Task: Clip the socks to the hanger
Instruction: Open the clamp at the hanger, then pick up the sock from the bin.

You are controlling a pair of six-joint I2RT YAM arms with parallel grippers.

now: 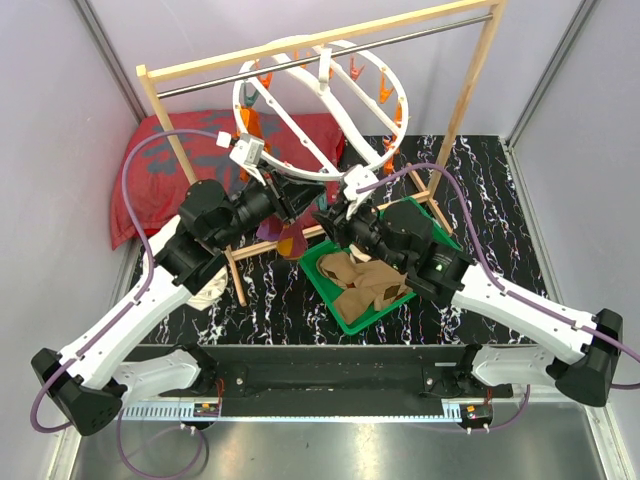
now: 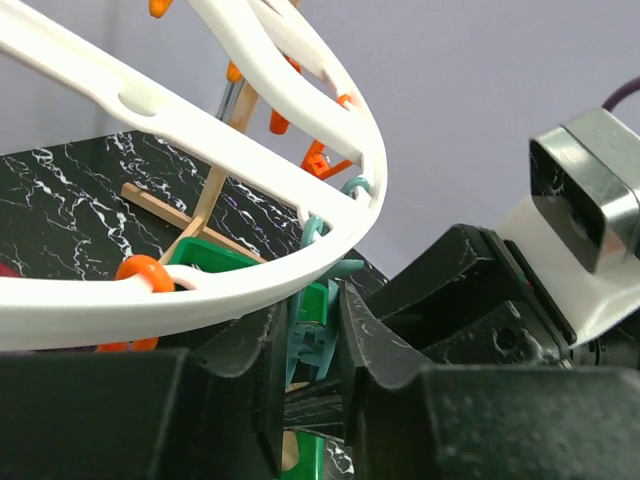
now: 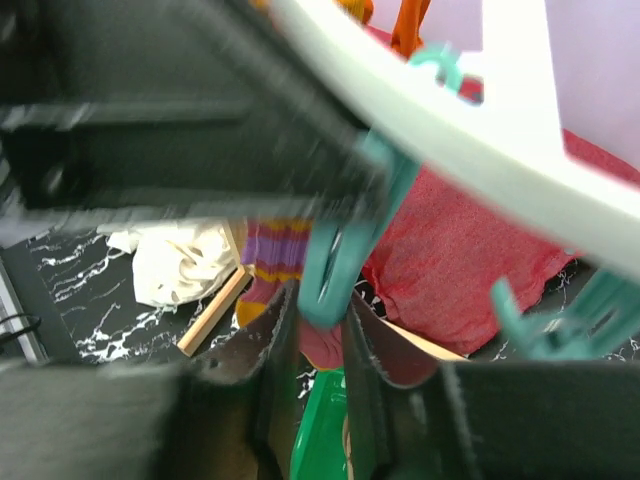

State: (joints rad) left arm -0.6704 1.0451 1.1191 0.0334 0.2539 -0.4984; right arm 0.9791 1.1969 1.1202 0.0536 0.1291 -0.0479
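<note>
The hanger (image 1: 240, 105), a white ring with orange and teal clips, hangs from the rack bar. It also shows in the left wrist view (image 2: 200, 290) and the right wrist view (image 3: 450, 120). My left gripper (image 1: 303, 196) (image 2: 312, 350) is shut on a teal clip (image 2: 318, 335) under the ring's lower rim. My right gripper (image 1: 333, 215) (image 3: 318, 330) is at the lower end of that clip (image 3: 335, 265), in front of the purple striped sock (image 1: 272, 230) (image 3: 272, 250). Brown argyle socks (image 1: 365, 280) lie in the green tray (image 1: 325, 275).
The wooden-post rack (image 1: 470, 90) stands over the black marble table, its base bar (image 3: 215, 310) under the grippers. A red cushion (image 1: 165, 170) lies at the back left. A white cloth (image 1: 212, 290) lies by the left arm.
</note>
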